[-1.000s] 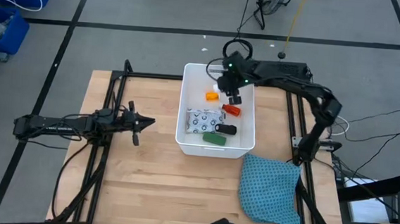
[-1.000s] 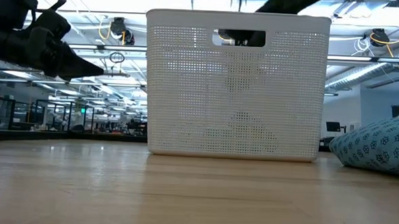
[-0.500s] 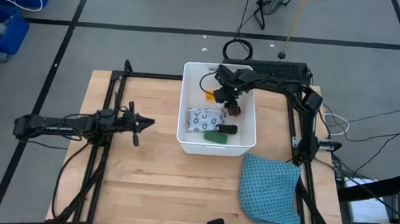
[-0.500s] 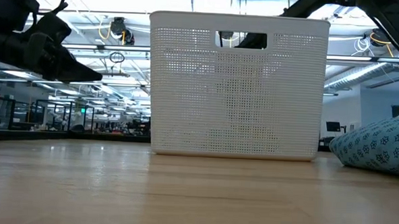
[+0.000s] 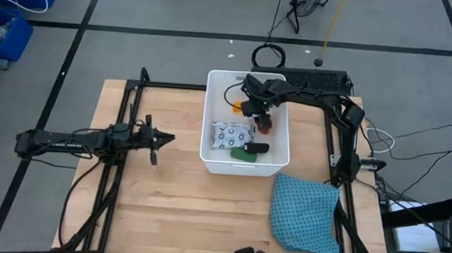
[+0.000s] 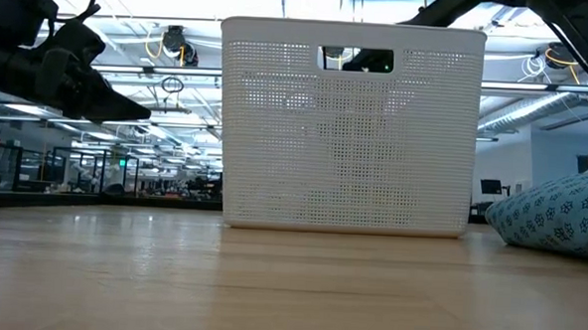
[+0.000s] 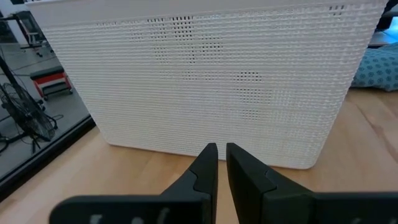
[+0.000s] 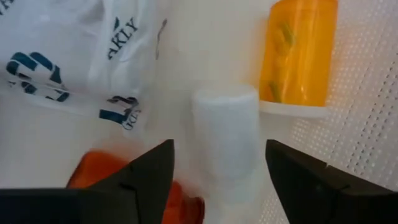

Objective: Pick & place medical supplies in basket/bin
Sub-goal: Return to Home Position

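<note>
**Right hand spread over the bin, left hand closed beside it**

Right hand hangs inside the white bin with its two fingers wide apart and nothing clamped between them. Its wrist view alone shows the small white bottle, lying on the bin floor in line with the gap. Just beyond are the orange vial against the perforated wall, the white dark-dotted packet to the other side, and the small red bottle close by one finger.

From above, the hand covers the white bottle, yet this view adds the green oblong and the black oblong piece at the bin's near end, beside the packet. The red bottle and a sliver of the vial peek out by the hand.

Left hand holds its fingers together over the wooden worktop, apart from the bin's side wall, with the teal cloth past the corner.

At worktop height only the bin's wall shows, its contents hidden. A dark part of the right arm with a green light appears through the handle slot. The cloth lies off to the bin's side.
</note>
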{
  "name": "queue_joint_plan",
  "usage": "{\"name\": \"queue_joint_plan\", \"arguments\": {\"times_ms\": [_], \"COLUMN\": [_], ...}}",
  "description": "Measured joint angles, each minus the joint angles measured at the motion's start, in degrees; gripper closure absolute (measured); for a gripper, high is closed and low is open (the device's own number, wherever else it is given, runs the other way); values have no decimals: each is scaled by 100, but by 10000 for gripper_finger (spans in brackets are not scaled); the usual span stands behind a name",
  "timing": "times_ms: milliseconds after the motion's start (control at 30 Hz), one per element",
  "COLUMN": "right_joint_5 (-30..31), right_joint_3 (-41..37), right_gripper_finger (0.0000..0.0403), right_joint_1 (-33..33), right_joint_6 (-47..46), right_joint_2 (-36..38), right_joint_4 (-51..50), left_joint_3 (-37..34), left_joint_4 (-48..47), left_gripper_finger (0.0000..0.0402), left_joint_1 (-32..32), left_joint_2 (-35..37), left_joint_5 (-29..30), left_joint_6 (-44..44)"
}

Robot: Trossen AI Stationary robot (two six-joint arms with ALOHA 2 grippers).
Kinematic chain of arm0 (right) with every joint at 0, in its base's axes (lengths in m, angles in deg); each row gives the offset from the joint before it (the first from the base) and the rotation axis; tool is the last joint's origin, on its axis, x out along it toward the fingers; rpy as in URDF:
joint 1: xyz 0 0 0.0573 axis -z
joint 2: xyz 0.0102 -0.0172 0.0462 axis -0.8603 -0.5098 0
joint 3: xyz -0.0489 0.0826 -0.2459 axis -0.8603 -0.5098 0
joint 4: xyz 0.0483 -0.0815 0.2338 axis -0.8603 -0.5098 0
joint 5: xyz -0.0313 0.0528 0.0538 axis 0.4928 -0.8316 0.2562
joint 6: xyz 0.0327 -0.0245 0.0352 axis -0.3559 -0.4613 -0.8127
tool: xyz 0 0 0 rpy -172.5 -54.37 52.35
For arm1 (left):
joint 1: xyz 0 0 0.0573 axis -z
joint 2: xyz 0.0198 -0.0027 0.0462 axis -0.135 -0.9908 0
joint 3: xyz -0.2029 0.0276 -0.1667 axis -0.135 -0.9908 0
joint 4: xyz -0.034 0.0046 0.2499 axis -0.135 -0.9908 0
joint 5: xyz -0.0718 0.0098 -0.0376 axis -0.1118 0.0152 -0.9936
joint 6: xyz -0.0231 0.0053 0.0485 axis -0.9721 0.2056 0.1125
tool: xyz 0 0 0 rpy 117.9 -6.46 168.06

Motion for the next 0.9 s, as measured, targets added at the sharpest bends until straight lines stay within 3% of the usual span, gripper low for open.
{"name": "queue_joint_plan", "arguments": {"times_ms": [233, 433, 567, 700, 800, 900], "right_joint_5": [470, 732, -316, -1626, -2096, -2306], "right_joint_3": [0, -2, -2, 2, -123, -602], "right_gripper_finger": [145, 180, 231, 311, 380, 392], "right_joint_1": [-165, -335, -518, -614, -635, -632], "right_joint_6": [-40, -271, -674, -1191, -1399, -1639], "right_joint_2": [234, 1257, 2365, 3412, 4069, 4753], "right_joint_4": [68, 201, 448, 662, 650, 726], "left_joint_3": [0, 0, 0, 0, 0, 0], "left_joint_4": [8, -10, -83, -141, -43, 77], "left_gripper_finger": [364, 364, 364, 364, 367, 390], "left_joint_1": [1, 1, 0, 0, 0, -1], "left_joint_2": [1, 0, 0, 0, 2, 2], "left_joint_5": [-2, -15, -12, -11, -10, -9], "left_joint_6": [-18, -100, -279, -359, -155, 41]}}
